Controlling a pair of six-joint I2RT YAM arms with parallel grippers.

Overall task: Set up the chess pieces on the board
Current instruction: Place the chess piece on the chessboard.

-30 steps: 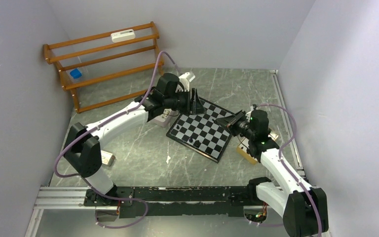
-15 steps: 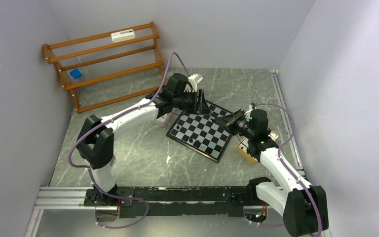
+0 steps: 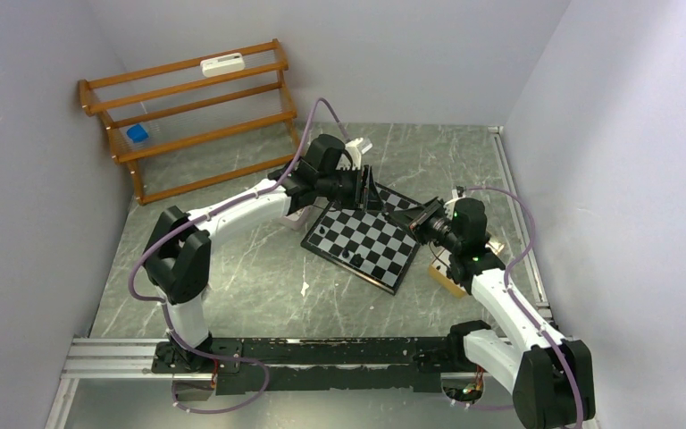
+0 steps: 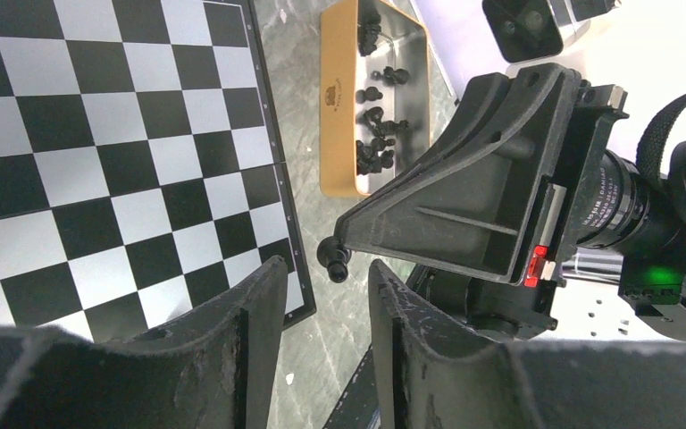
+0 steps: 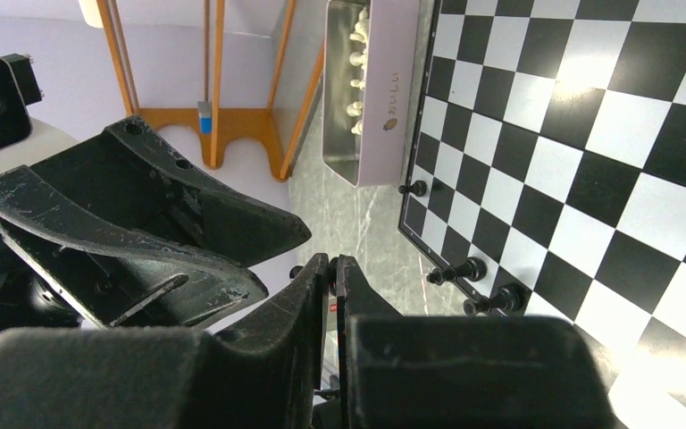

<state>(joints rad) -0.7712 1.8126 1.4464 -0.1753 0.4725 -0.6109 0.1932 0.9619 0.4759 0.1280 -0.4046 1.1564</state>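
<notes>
Rack: orange-brown slatted wooden rack [image 3: 188, 116], at the far left of the grey veined stone-look tabletop [image 3: 232, 268].
Pale tray: oblong lilac-walled tray [image 5: 384, 80] with a shiny inside, just beside the board; cream-white chess pieces [image 5: 355, 63] sit in it.
My left gripper [image 4: 324, 265]: scuffed matte-black fingers, parted with a clear gap and gripping nothing; above the board's far corner.
Board: flat glossy black-and-white chequered chessboard [image 3: 368, 237] with a thin dark rim; a few black turned pieces [image 5: 460, 271] stand at one edge.
My right gripper [image 5: 330, 268]: fingers pinched nearly together on one small black pawn [image 4: 332, 259], in the air above the board's squares, close before my left fingertips.
Tan tray: oblong mustard-yellow tray [image 4: 335, 98] beside the board; loose black pieces [image 4: 377, 134] lie in it.
</notes>
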